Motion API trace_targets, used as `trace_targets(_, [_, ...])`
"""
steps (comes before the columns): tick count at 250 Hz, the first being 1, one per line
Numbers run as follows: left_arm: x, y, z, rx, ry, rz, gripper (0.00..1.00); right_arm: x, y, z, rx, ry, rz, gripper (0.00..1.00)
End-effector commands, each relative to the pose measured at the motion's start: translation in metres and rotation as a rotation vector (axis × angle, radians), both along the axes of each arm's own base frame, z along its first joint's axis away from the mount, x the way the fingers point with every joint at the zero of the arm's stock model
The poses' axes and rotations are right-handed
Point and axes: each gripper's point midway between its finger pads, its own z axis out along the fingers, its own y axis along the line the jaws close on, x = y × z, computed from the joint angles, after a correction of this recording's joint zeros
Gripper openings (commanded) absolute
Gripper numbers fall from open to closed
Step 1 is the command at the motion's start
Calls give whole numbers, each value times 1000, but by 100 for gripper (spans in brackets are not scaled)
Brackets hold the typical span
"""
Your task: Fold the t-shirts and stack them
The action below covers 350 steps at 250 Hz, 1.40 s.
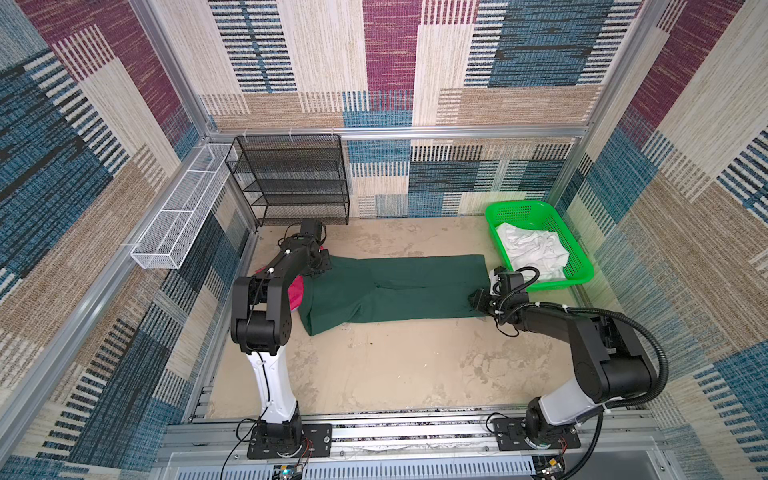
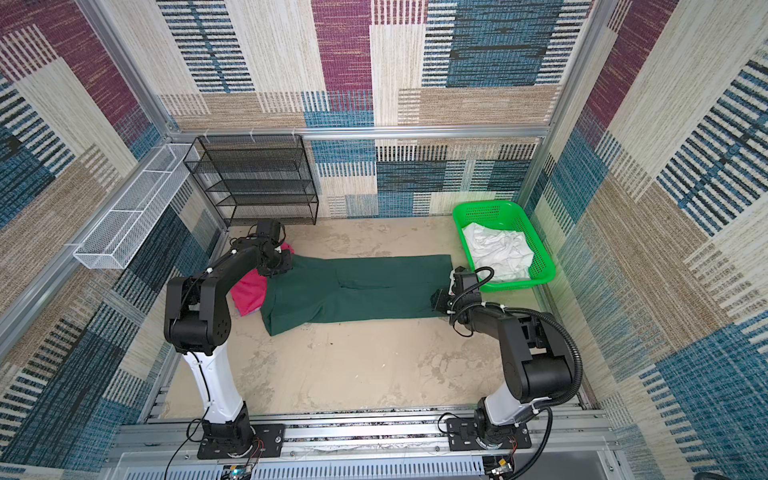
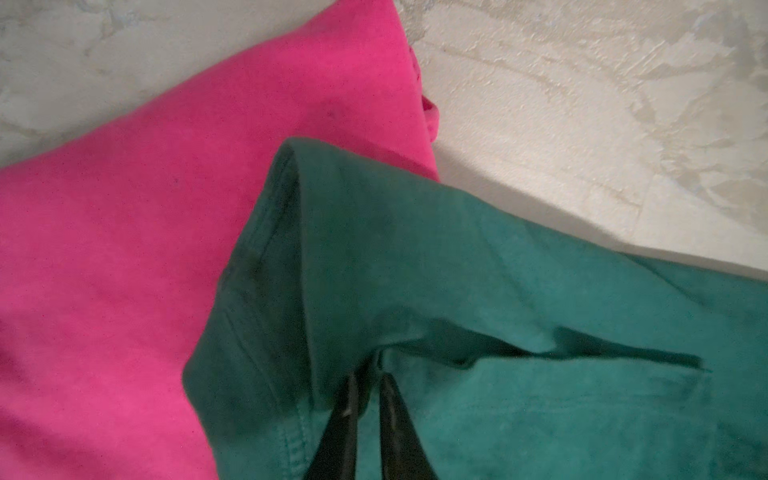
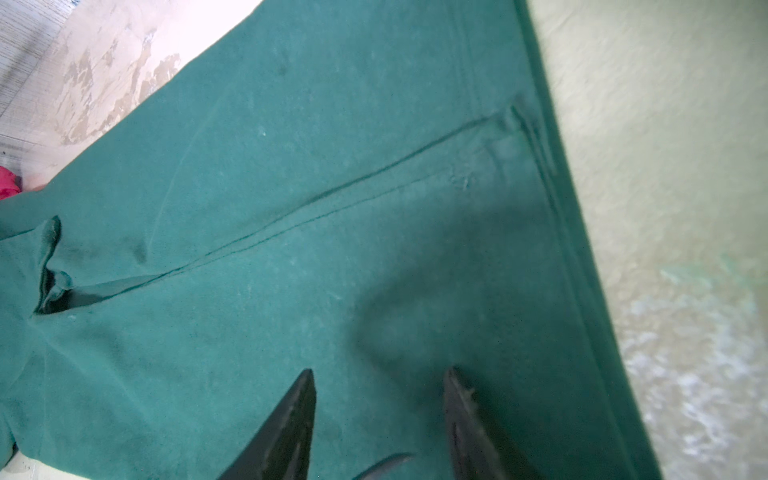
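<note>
Our left gripper (image 3: pixel 369 376) was clamped tight on a raised fold of the green t-shirt (image 3: pixel 457 270), probably to carry that end over. The pink t-shirt (image 3: pixel 166 208) lay just beyond its fingertips. Our right gripper (image 4: pixel 379 371) hovered over the same shirt's opposite end, jaws apart and gripping nothing.

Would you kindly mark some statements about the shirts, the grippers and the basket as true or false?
1. The left gripper is shut on the dark green t-shirt. True.
2. The right gripper is shut. False: its jaws stand apart over the dark green t-shirt.
3. The pink t-shirt lies on top of the dark green t-shirt. False: the green cloth overlaps it.
4. The green basket holds white cloth. True.
</note>
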Motion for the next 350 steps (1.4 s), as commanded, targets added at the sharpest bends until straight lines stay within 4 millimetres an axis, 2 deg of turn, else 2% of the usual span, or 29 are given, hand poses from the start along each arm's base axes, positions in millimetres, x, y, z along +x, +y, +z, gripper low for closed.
trace_targets(1, [-1, 0, 8, 5, -2, -20, 4, -48, -4, -36, -20, 231, -2, 52])
trace_targets(15, [-2, 1, 12, 6, -8, -18, 0, -47, -4, -36, -18, 232, -1, 52])
trace_targets(78, [-7, 5, 33, 22, -47, 3, 0, -46, -2, -36, -9, 233, 4, 52])
trace_targets(156, [0, 3, 49, 11, -71, -2, 0, -47, -3, -37, -12, 240, 0, 52])
trace_targets(212, [4, 0, 69, -15, -121, 5, 0, -49, -3, -38, -12, 245, -5, 52])
trace_targets(287, [26, -5, 72, -14, -119, -34, 0, -53, -5, -39, -16, 250, -7, 52])
trace_targets(327, [42, -7, 63, 0, -87, -63, 0, -54, -4, -39, -15, 252, -7, 52])
trace_targets(350, [42, -5, 57, 18, -15, -57, 22, -56, -5, -39, -13, 257, -10, 52])
